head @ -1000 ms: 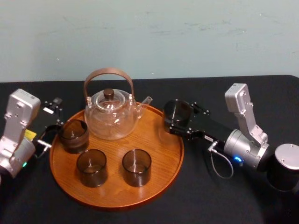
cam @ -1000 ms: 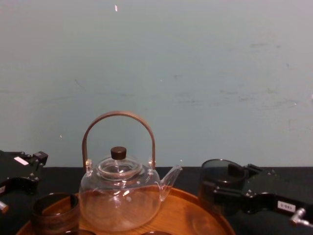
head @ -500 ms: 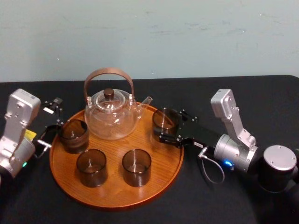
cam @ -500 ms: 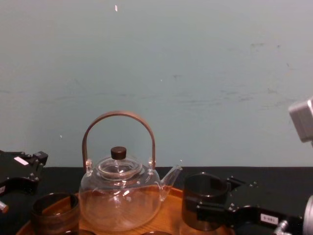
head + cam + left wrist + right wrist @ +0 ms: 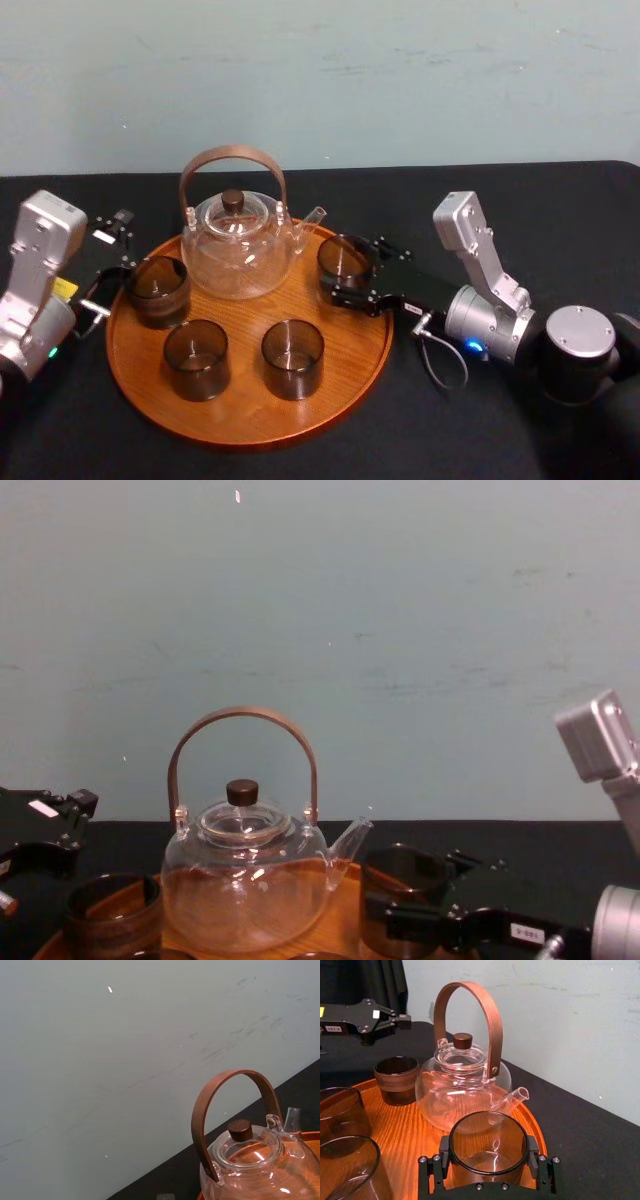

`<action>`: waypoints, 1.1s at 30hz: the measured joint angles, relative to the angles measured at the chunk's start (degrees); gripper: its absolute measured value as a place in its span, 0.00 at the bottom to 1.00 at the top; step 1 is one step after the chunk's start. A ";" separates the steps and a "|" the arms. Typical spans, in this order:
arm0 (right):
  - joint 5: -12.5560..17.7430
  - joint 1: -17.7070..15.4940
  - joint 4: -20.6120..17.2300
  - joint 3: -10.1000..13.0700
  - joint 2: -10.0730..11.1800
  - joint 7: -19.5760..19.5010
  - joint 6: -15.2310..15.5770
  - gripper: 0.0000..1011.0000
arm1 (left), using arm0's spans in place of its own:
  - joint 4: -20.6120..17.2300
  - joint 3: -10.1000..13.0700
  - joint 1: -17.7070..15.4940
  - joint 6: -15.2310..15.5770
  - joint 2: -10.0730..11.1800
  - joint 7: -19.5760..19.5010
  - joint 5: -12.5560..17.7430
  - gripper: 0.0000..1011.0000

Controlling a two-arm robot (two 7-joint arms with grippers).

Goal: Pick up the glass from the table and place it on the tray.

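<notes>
A smoky dark glass (image 5: pixel 345 260) sits between the fingers of my right gripper (image 5: pixel 348 272), which is shut on it. The glass is low over the right part of the round orange-brown wooden tray (image 5: pixel 345 345), just inside the rim and beside the teapot's spout. I cannot tell whether its base touches the wood. The right wrist view shows the glass (image 5: pixel 488 1146) clamped on both sides, with the tray (image 5: pixel 407 1120) beneath. In the chest view the glass (image 5: pixel 402 895) hangs right of the teapot. My left gripper (image 5: pixel 112 255) is shut at the tray's left edge, holding nothing.
A glass teapot (image 5: pixel 237 245) with a brown arched handle stands at the back of the tray. Three more dark glasses rest on the tray: one at the left (image 5: pixel 158 290) and two at the front (image 5: pixel 196 358) (image 5: pixel 292 357). Black cloth covers the table (image 5: pixel 470 420).
My right gripper has carried the glass leftward, from outside the tray's right rim to over the tray, and lowered it. The left arm has not moved.
</notes>
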 joint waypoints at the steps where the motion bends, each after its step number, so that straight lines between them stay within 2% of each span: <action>1: -0.12 0.42 0.79 -0.11 -0.29 0.09 -0.21 0.89 | 0.00 0.00 0.00 0.00 0.00 0.00 0.00 0.00; 9: -0.88 1.96 4.07 -0.77 -1.53 0.69 -1.26 0.89 | 0.00 0.00 0.00 0.00 0.00 0.00 0.00 0.00; 24: -1.25 1.98 4.20 -0.86 -1.60 0.46 -1.53 0.90 | 0.00 0.00 0.00 0.00 0.00 0.00 0.00 0.00; 28: -1.18 1.96 4.14 -0.84 -1.58 0.46 -1.50 0.99 | -0.01 0.00 0.00 0.00 0.00 0.00 0.00 0.00; 33: -1.14 1.94 4.11 -0.82 -1.55 0.46 -1.47 0.99 | 0.00 0.00 0.00 0.00 0.00 0.00 0.00 0.00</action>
